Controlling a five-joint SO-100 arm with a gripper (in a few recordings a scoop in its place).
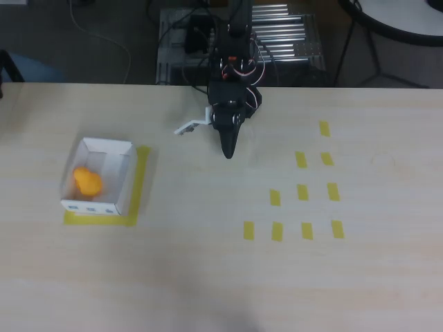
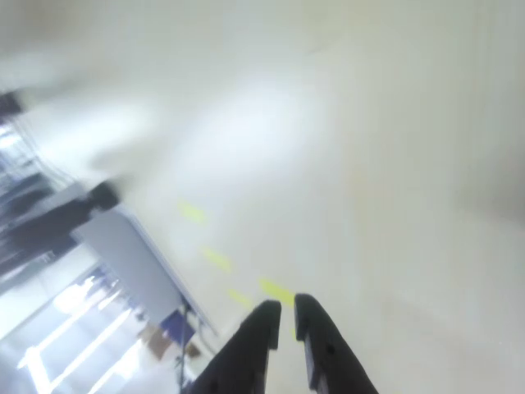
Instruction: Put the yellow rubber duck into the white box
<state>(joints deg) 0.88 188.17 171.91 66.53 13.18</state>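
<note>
From above, I count one yellow rubber duck (image 1: 88, 182) and one white box (image 1: 127, 181), and the duck lies inside the box, toward its left half. The box sits on a patch of yellow tape (image 1: 141, 181) at the left of the pale wooden table (image 1: 208, 277). Ten small yellow tape marks (image 1: 302, 192) are scattered in rows on the right side of the table. My claw (image 1: 228, 149) hangs over the table's far middle, well apart from the box, its black fingers pressed together to a point and holding nothing.

Through my wrist camera, my two dark fingers (image 2: 254, 345) stand nearly touching, a thin gap between them, over the blurred pale table. Several yellow marks (image 2: 276, 290) show faintly ahead.
</note>
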